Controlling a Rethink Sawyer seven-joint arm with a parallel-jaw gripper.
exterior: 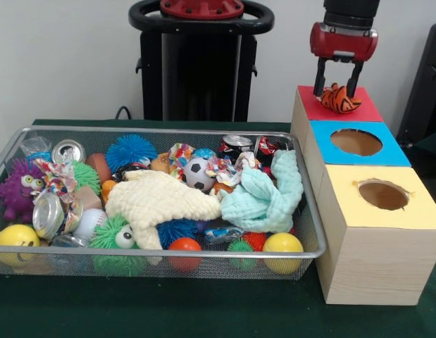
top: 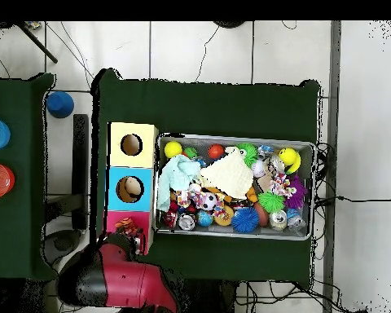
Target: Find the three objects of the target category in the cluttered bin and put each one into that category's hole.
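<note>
Presently, at left, the wire bin (exterior: pixel 310 211) on the tabletop (exterior: pixel 133 310) holds balls, cans and cloths. Rightward stand yellow box (exterior: pixel 358 246), blue box (exterior: pixel 323 130) and red box (exterior: pixel 369 109). My claw (exterior: pixel 337 90) is open around an orange striped toy (exterior: pixel 340 100) over the red top.

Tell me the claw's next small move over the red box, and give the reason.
Probably lift the open claw away. It is open around the orange striped toy right over the red box, the toy resting at the top where that box's hole should be, though the hole itself is hidden. If the toy hangs up, a slight dip first may help.
</note>
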